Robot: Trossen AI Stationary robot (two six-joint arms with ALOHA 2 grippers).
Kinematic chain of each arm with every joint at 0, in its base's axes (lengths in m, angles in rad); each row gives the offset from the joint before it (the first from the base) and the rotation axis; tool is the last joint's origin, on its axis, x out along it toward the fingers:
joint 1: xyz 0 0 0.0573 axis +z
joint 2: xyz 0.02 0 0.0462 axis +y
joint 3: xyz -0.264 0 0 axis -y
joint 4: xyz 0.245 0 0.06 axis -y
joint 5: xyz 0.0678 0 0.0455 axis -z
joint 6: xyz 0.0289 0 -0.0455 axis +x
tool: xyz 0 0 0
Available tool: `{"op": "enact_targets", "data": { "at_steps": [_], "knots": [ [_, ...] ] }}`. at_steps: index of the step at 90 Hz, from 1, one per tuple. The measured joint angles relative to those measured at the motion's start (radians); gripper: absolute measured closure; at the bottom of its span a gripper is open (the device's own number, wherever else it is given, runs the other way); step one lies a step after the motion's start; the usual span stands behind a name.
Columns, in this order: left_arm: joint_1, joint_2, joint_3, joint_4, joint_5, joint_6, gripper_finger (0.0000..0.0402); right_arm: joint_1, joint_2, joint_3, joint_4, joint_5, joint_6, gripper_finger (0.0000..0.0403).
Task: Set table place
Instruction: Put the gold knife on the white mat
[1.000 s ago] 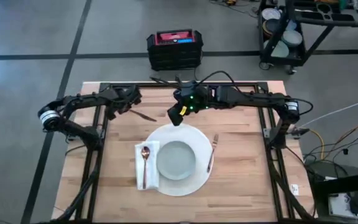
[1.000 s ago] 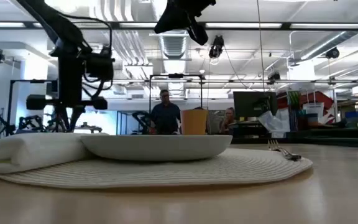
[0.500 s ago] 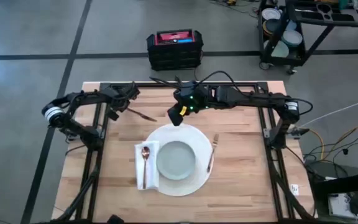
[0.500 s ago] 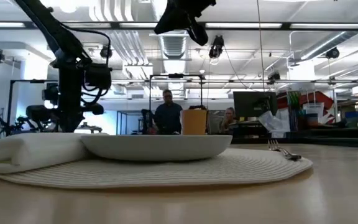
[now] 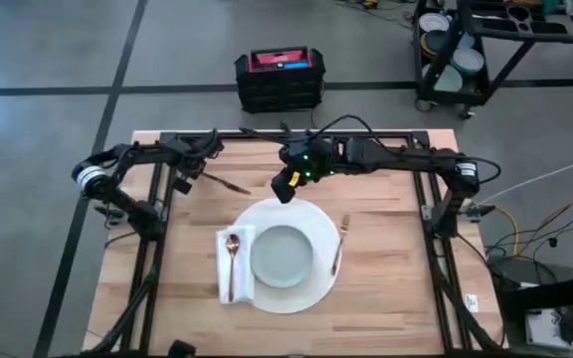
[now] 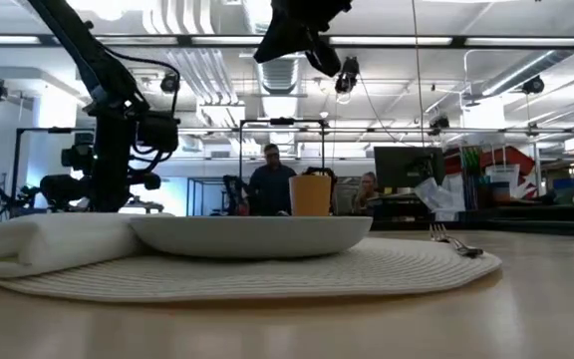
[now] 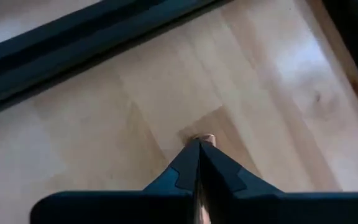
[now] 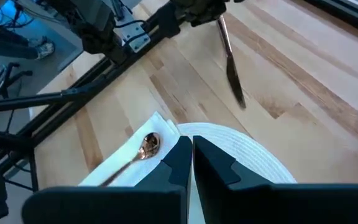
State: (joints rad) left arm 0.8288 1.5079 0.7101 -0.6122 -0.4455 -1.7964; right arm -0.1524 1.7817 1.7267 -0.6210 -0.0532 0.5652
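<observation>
Mat [image 5: 306, 264], round and white, lay near the middle of your table [image 5: 386, 298], toward its front half; in the low view its ribbed edge [image 6: 367, 271] showed flat on the light wood [image 6: 466, 319]. Centred on it sat your pale grey-green plate [image 5: 283, 255], seen from table height as a shallow white rim [image 6: 257, 235]. Folded white napkin [image 5: 235, 264] overlapped the mat's left edge, with a copper-coloured spoon [image 5: 231, 261] lying lengthwise on it, bowl toward the far side; your right wrist view also caught that spoon [image 8: 143, 149] on the napkin [image 8: 120, 168]. Fork [image 5: 339, 244] rested on the mat's right edge, tines toward the far side. Left gripper [image 5: 199, 167] stood at the far left of the table, fingers clenched on a knife [image 5: 229, 185] that stuck out toward the mat; the left wrist view showed the fingers pressed together over bare wood [image 7: 135, 93]. From the right wrist you saw that knife [image 8: 230, 65] hanging above the boards. Right gripper [image 5: 284, 186] hovered just beyond the mat's far edge, raised off the table, fingers closed on nothing [image 8: 191, 152]. Beyond the table stood a black crate [image 5: 279, 80] on the floor, and two people showed far off in the room.
</observation>
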Motion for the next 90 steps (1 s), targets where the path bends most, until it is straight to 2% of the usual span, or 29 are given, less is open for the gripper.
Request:
{"op": "enact_targets", "data": {
  "at_steps": [18, 29, 54, 72, 90],
  "knots": [
    [0.004, 0.047, 0.003, 0.115, -0.019, 0.127, 0.0402, 0.0, 0.0, 0.0, -0.014, 0.0, 0.0, 0.0403],
    [-0.006, 0.065, 0.005, 0.209, -0.003, 0.146, 0.0402, 0.0, 0.0, 0.0, -0.015, 0.0, 0.0, 0.0403],
    [-0.132, 0.125, 0.085, 0.219, 0.043, 0.158, 0.0402, -0.001, 0.0, 0.0, -0.018, 0.001, -0.001, 0.0403],
    [-0.282, 0.238, 0.197, 0.222, 0.028, 0.084, 0.0402, -0.003, 0.0, 0.0, -0.017, 0.01, -0.001, 0.0403],
    [-0.387, 0.398, 0.398, 0.235, 0.054, 0.136, 0.0402, -0.003, 0.0, 0.0, -0.018, 0.012, 0.0, 0.0403]
  ]
}}
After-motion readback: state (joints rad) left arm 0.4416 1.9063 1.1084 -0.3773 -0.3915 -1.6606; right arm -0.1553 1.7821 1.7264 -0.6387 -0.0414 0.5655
